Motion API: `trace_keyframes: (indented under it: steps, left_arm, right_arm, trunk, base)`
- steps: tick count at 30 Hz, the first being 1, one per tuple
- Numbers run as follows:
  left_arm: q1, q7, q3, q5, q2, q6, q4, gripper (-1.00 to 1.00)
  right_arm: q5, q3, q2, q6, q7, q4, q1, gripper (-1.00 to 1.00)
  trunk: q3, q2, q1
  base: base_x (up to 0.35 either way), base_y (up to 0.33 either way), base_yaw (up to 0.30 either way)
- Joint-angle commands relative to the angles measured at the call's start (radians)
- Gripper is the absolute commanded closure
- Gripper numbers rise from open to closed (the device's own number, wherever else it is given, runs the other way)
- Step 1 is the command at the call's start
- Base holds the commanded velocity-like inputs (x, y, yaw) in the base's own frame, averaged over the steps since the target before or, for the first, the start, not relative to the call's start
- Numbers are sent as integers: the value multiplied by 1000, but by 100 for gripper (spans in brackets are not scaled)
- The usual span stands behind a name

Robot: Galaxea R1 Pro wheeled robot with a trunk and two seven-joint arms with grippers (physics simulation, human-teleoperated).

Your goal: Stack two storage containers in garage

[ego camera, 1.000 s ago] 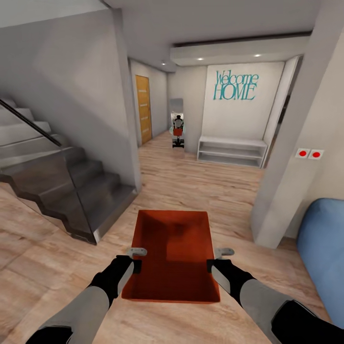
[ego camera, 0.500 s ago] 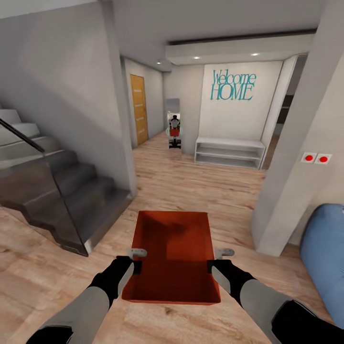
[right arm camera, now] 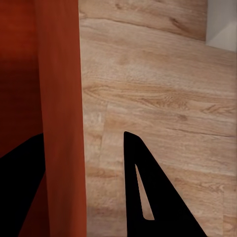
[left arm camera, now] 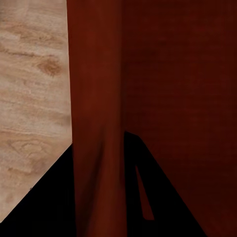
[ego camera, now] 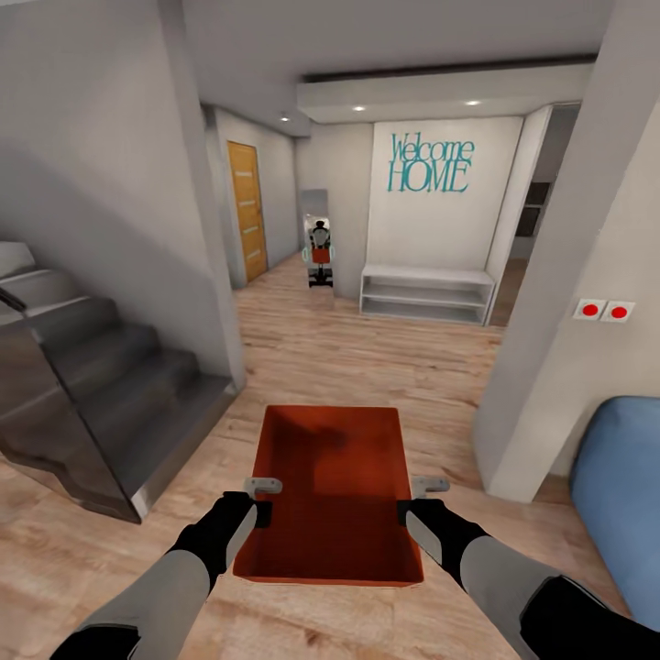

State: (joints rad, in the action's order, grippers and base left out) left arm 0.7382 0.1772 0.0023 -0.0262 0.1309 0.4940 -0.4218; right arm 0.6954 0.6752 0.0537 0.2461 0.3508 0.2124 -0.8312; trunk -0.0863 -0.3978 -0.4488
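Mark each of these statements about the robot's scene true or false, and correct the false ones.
1. Both grippers hold one orange-red bin by its side walls. True: the left gripper and right gripper each clamp a long wall.
2. The bin is full of boxes. False: it is empty.
3. The floor under the robot is dark concrete. False: it is light wood planks.
4. A staircase stands to the robot's left. True.
5. The wall lettering reads "Welcome HOME". True.
6. The wooden door is on the right. False: it is ahead on the left.
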Motion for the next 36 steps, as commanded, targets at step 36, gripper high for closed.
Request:
trace_keyframes:
  steps: [36]
  left_arm:
    - [0, 4, -1, 14, 2, 5, 3, 100]
  right_arm:
    - [-26, -26, -2, -2, 4, 53, -2, 100]
  trunk:
    - [-2, -2, -1]
  base:
    - [321, 0, 0]
